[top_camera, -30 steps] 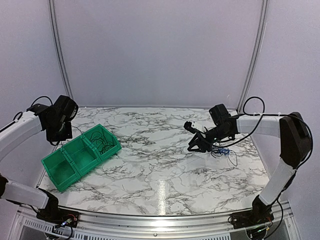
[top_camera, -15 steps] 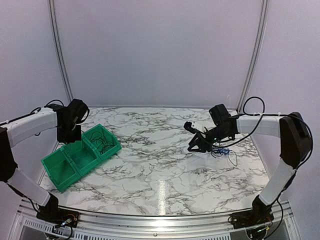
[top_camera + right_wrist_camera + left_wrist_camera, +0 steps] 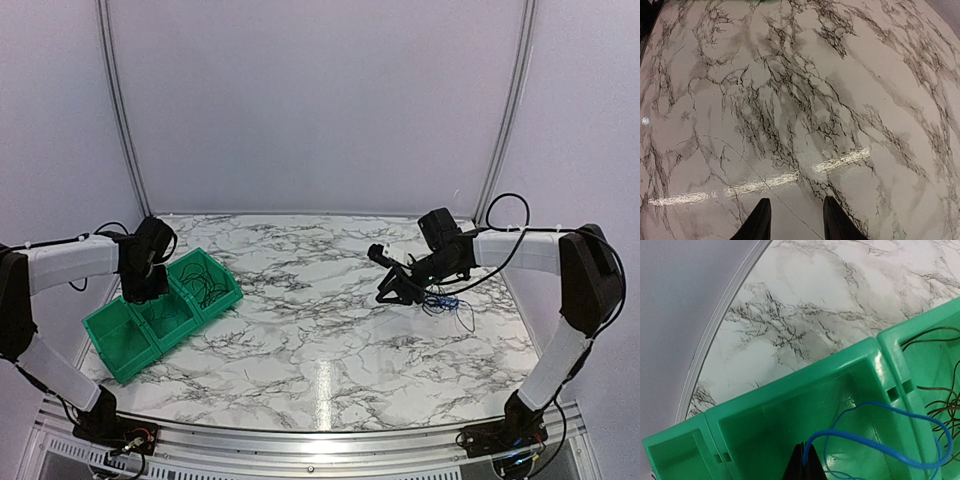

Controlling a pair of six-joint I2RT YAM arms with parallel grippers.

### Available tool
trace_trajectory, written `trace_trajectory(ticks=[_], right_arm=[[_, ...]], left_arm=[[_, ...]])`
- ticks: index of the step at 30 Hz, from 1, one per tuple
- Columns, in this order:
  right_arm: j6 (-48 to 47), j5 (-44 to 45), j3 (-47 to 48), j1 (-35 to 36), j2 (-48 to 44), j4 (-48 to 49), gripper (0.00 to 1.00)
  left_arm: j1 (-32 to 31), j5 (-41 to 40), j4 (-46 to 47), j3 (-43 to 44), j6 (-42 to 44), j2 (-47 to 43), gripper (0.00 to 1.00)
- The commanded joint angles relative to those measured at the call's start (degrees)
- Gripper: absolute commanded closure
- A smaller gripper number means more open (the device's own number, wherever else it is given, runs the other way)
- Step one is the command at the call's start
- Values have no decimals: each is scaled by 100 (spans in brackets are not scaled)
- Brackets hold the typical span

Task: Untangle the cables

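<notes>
My left gripper (image 3: 804, 462) is shut on a thin blue cable (image 3: 890, 445), which loops out to the right over the middle compartment of a green bin (image 3: 790, 385). In the top view that gripper (image 3: 138, 290) hangs at the bin's far side. Dark cables (image 3: 940, 405) lie in the bin's right compartment (image 3: 205, 285). A small tangle of black and blue cables (image 3: 447, 300) lies on the marble at the right, just behind my right gripper (image 3: 385, 293). In the right wrist view, the right gripper (image 3: 794, 220) stands open low over the table, holding nothing.
The green bin (image 3: 120, 345) has three compartments and sits slanted at the left of the marble table. A thin dark line (image 3: 747, 165) runs across the marble ahead of the right fingers. A straight rail (image 3: 715, 335) edges the table behind the bin.
My left arm has swung right and down, from above the bin's far edge to over its middle compartment. The right arm has not moved.
</notes>
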Motion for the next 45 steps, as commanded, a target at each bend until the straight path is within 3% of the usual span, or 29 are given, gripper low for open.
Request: trace_trajectory(ticks=[1, 8, 16, 20, 33, 39, 45], right_arm=[[-57, 3, 73, 55, 23, -140, 63], [-84, 5, 105, 95, 96, -188, 63], [-102, 50, 111, 91, 145, -197, 63], [-108, 50, 130, 123, 192, -222, 63], [-143, 181, 147, 244, 276, -240, 63], [-169, 233, 154, 274, 299, -267, 63], [-194, 287, 154, 275, 299, -289, 63]], left_arm=[[26, 207, 140, -353, -219, -322, 100], [26, 292, 71, -479, -181, -592, 100], [21, 356, 14, -258, 345, -2169, 100], [21, 72, -447, 116, 433, -2644, 100], [23, -512, -1685, 735, 468, -2526, 100], [21, -526, -1589, 722, 453, -2092, 100], [23, -342, -901, 622, 580, -1510, 100]])
